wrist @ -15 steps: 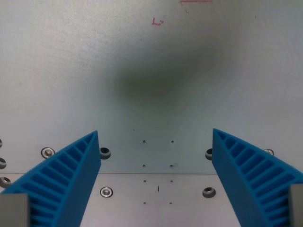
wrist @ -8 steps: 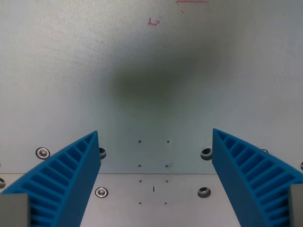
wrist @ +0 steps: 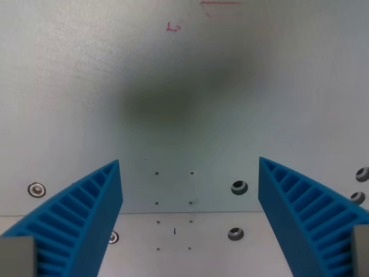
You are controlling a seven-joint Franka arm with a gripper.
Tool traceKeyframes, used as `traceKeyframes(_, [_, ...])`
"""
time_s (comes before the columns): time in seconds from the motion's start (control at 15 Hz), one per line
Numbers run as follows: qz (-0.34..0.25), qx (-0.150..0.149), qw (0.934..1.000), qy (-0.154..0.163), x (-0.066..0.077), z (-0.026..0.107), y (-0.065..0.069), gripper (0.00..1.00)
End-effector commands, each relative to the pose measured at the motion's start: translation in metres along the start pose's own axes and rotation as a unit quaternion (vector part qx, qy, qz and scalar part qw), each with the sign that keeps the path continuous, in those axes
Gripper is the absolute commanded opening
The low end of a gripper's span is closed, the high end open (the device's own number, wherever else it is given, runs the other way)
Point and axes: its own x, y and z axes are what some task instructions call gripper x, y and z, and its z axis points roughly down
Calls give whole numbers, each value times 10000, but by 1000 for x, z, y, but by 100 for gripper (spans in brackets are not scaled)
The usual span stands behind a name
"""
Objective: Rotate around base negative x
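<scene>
Tool (wrist: 190,216) fingers (wrist: 75,222) stand wide apart with nothing between them, hanging over your pale metal bench (wrist: 184,86). Below them you see a seam, small holes and bolt heads (wrist: 238,187), and red pen marks (wrist: 173,26) near the top edge. A soft dark shadow (wrist: 167,101) lies mid-bench.
</scene>
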Motion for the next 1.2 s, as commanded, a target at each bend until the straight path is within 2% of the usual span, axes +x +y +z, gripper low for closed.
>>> traceKeyframes(0.07, [89,-959,9953,-53,0,-2,-3,100])
traceKeyframes(1.2, [97,-1937,9809,-131,0,-2,-3,100])
